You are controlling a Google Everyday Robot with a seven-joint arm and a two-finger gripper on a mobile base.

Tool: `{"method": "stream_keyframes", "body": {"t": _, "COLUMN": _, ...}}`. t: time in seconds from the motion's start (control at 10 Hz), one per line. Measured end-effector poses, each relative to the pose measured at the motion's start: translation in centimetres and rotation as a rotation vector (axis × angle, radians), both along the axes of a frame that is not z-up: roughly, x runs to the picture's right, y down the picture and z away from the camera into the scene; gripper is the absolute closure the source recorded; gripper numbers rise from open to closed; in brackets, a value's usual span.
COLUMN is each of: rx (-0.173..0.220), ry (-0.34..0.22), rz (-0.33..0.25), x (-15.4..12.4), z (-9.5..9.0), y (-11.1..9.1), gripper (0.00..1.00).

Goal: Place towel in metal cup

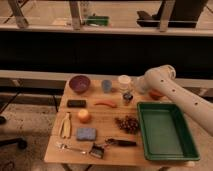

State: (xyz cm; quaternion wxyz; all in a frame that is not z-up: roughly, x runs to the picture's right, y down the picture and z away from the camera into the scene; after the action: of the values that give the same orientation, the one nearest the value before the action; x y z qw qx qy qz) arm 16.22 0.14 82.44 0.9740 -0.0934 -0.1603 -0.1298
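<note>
The metal cup is small and dark. It stands at the back middle of the wooden table, right of the light-blue cup and in front of the white round container. My white arm reaches in from the right. The gripper is at the arm's left end, just above and right of the metal cup, mostly hidden by the arm. I cannot pick out a towel. A blue rectangular pad lies at the front left, far from the gripper.
A green tray fills the right side. A purple bowl, black block, carrot-like piece, orange, banana, grapes, fork and brush lie about. An orange-red item sits behind the arm.
</note>
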Motion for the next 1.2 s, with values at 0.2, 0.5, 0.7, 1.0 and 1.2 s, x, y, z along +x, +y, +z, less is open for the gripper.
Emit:
{"method": "stream_keyframes", "body": {"t": 0.2, "rx": -0.015, "ry": -0.012, "rz": -0.004, "x": -0.4, "z": 0.6, "y": 0.2, "gripper": 1.00}}
{"method": "stream_keyframes", "body": {"t": 0.5, "rx": -0.045, "ry": -0.031, "rz": -0.024, "x": -1.5, "z": 2.0, "y": 0.2, "gripper": 1.00}}
{"method": "stream_keyframes", "body": {"t": 0.7, "rx": -0.068, "ry": -0.039, "rz": -0.050, "x": -2.4, "z": 3.0, "y": -0.1, "gripper": 1.00}}
{"method": "stream_keyframes", "body": {"t": 1.0, "rx": -0.110, "ry": -0.027, "rz": -0.081, "x": -3.0, "z": 4.5, "y": -0.5, "gripper": 1.00}}
{"method": "stream_keyframes", "body": {"t": 1.2, "rx": -0.124, "ry": -0.007, "rz": -0.081, "x": -2.3, "z": 5.0, "y": -0.7, "gripper": 1.00}}
